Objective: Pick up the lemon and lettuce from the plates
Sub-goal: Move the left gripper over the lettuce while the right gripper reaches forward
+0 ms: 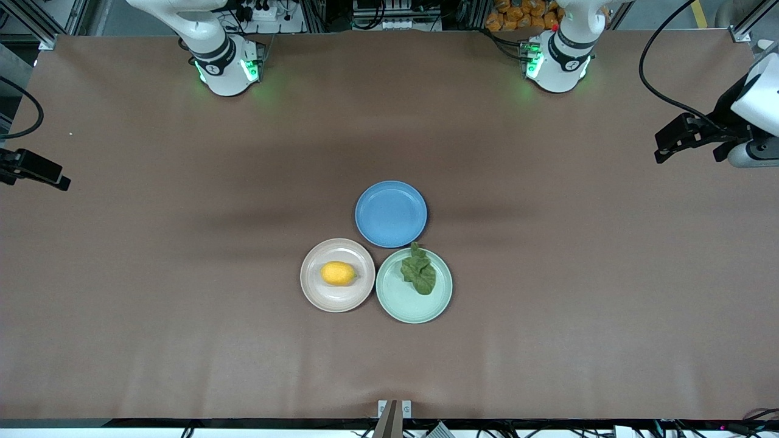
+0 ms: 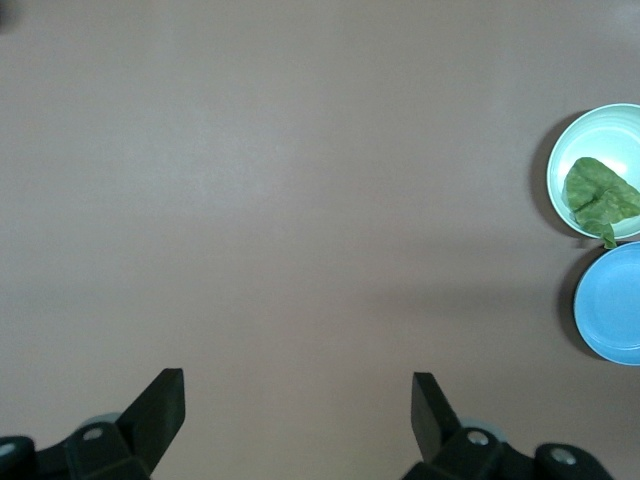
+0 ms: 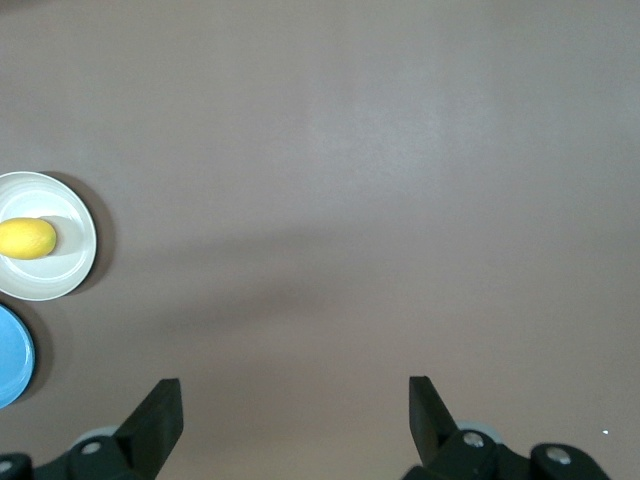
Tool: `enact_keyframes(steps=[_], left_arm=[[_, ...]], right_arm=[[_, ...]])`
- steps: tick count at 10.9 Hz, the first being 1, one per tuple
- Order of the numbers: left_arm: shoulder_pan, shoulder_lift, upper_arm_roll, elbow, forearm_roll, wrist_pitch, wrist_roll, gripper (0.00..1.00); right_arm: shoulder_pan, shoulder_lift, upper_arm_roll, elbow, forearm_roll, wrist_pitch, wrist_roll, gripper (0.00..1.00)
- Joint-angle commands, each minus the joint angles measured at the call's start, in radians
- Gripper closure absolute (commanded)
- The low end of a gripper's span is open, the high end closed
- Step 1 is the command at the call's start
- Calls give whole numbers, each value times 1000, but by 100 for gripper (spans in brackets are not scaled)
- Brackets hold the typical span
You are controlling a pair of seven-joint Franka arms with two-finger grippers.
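The lemon [image 1: 338, 273] lies on the beige-pink plate [image 1: 316, 296] near the middle of the table. The lettuce [image 1: 419, 272] lies on the mint green plate [image 1: 406, 308] beside it, toward the left arm's end. My left gripper [image 1: 663, 150] is open and empty, up over the bare table at its own end. My right gripper [image 1: 61, 181] is open and empty over its own end. The left wrist view shows the left gripper [image 2: 298, 385] wide open, with the lettuce [image 2: 598, 197] on the mint plate [image 2: 600, 128] far off. The right wrist view shows the right gripper [image 3: 295, 390] wide open, with the lemon [image 3: 26, 238] on its plate [image 3: 55, 282] far off.
A blue plate [image 1: 391, 213] with nothing on it sits touching both plates, farther from the front camera. It also shows in the left wrist view [image 2: 615, 305] and the right wrist view [image 3: 10, 355]. Brown table surface surrounds the plates.
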Motion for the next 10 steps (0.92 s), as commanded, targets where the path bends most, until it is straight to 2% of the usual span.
enact_keyframes(steps=[1, 5, 8, 10], left_arm=[[5, -9, 1, 10, -13, -20, 16, 0], [8, -4, 23, 9, -97, -19, 18, 0], [-12, 25, -11, -5, -122, 26, 5, 0], [-31, 42, -57, -2, -108, 61, 8, 0]], right_arm=[[1, -21, 3, -22, -9, -1, 16, 0], [1, -21, 3, -22, -9, -1, 16, 0], [1, -21, 3, -22, -9, -3, 17, 0], [1, -21, 3, -22, -8, -10, 19, 0]])
